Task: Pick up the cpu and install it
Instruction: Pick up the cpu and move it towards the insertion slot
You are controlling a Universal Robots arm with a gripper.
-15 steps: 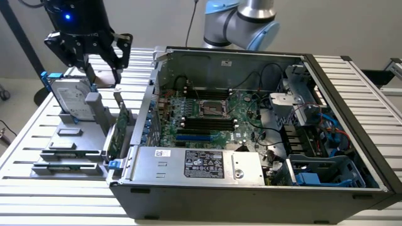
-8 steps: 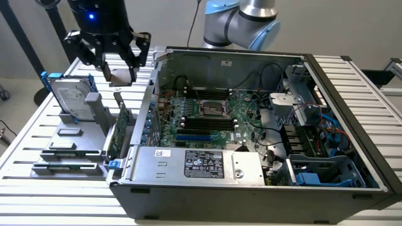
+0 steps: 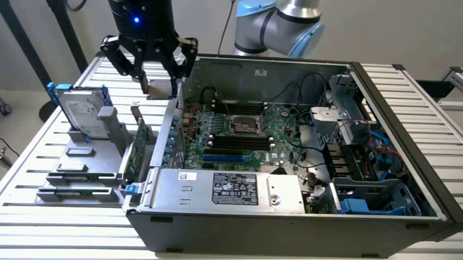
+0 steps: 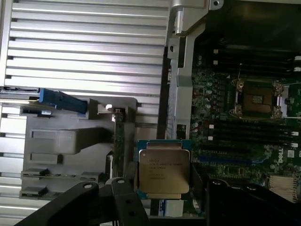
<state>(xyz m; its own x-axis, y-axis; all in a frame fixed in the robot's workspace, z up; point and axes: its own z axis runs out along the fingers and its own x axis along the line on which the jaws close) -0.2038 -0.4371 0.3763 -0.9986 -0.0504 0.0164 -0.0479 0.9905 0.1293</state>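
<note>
The cpu, a small flat square chip with a silver top, hangs in the air between the fingers of my gripper. My gripper is shut on it, above the slatted table just outside the open computer case's wall on the exterior view's left. In the wrist view the cpu sits face-up between the dark fingers of my gripper. The empty processor socket lies on the green motherboard inside the case, off to the exterior view's right of my gripper. The wrist view shows the socket with its metal frame.
A silver hard drive with blue rails stands in a grey holder at the exterior view's left. An upright green circuit card stands beside the case wall. The power supply fills the case's front. Cables and a drive cage crowd the case's right side.
</note>
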